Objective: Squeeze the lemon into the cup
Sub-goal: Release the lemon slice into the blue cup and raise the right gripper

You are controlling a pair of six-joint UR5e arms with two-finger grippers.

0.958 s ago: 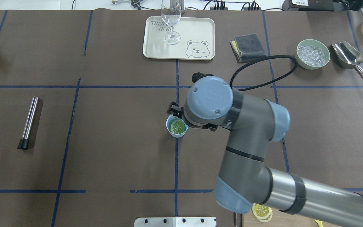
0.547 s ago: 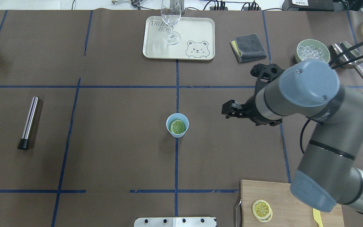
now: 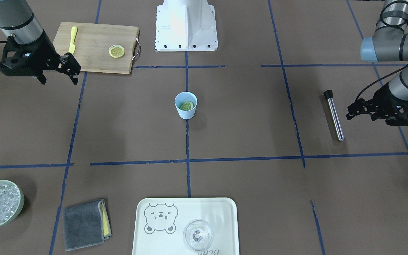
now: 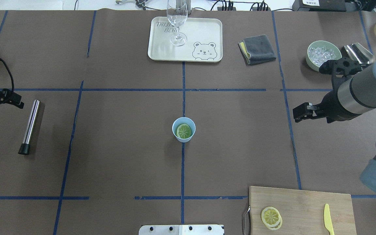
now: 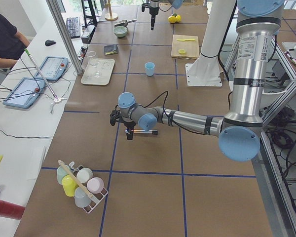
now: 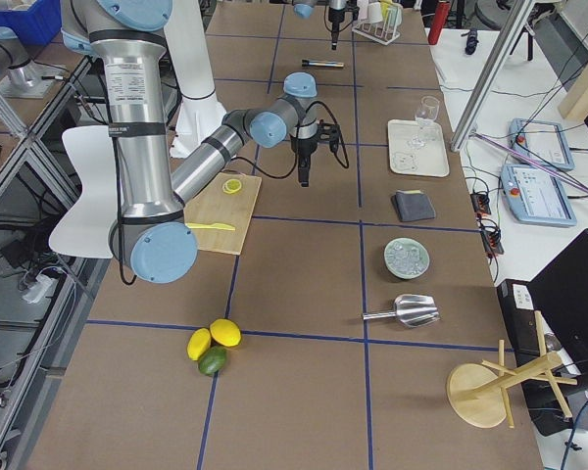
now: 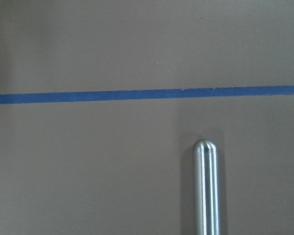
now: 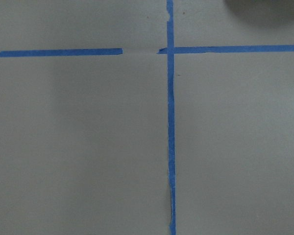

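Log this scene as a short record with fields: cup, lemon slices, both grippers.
cup: upright at table centre
lemon: lying flat inside the cup
spare slice: on the cutting board
right gripper: holds nothing, well off to the cup's side; jaws open
left gripper: holds nothing, beside the metal rod; jaws open

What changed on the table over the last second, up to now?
The right gripper, empty, drew back from over the cup toward the robot's right. The left gripper came into the overhead view near the metal rod. The lemon slice stayed lying in the cup; cup, rod and the second slice on the board did not move.
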